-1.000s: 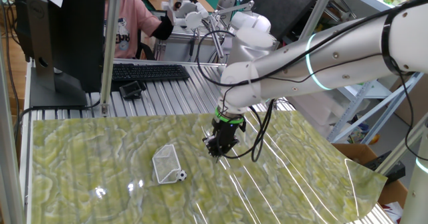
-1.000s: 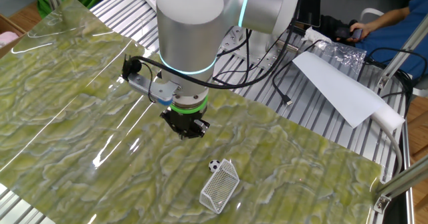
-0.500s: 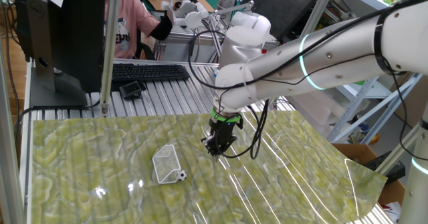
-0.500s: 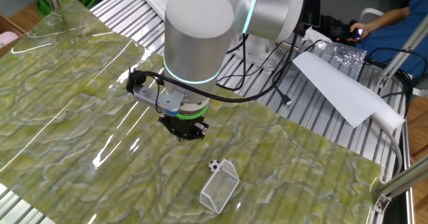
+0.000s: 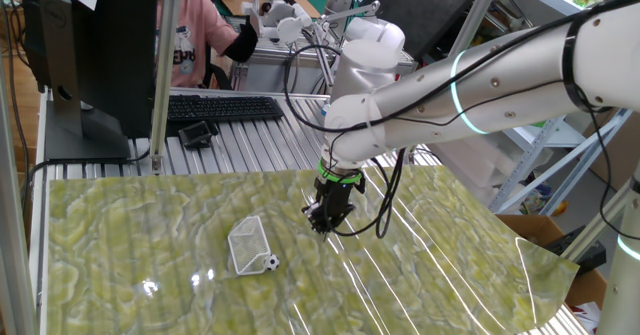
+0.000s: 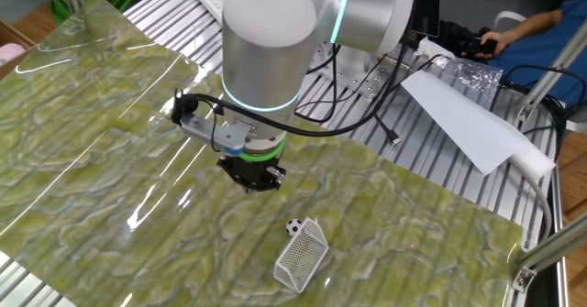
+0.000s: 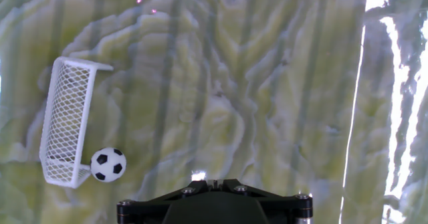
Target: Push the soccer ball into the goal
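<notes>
I count one soccer ball (image 7: 108,164), one goal (image 7: 65,122), one green marbled mat (image 5: 180,225), one keyboard (image 5: 222,107), one monitor (image 5: 95,50), and my one gripper (image 5: 322,218).

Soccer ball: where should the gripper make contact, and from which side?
Probably don't pinch it. The soccer ball is far smaller than the gripper and sits on the mat at the goal mouth, near one end post. Best contact is the side facing away from the net, fingertips low, nudging toward the mesh.
</notes>
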`<state>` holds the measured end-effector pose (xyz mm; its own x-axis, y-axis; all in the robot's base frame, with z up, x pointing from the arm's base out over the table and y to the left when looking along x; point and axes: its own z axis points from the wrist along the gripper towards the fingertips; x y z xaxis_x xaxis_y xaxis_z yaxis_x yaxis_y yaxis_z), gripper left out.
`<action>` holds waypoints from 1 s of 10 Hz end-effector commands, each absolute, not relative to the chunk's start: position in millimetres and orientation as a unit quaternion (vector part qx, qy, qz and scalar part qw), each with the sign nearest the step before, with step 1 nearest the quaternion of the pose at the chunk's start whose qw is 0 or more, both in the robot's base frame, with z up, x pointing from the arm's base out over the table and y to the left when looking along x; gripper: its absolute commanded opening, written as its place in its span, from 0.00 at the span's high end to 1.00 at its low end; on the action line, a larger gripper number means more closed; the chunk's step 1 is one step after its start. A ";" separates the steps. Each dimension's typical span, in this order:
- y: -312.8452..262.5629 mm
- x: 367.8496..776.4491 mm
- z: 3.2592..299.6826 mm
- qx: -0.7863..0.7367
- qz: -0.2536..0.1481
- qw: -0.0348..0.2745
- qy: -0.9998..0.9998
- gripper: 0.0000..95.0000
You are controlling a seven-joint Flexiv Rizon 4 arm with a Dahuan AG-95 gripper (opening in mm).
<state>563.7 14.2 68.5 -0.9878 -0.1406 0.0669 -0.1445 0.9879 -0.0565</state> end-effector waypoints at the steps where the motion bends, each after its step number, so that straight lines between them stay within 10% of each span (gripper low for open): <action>1: 14.1 563.6 68.2 0.049 0.030 0.030 -0.998 1.00; 10: 21.2 549.6 78.8 0.019 -0.011 0.025 -0.999 1.00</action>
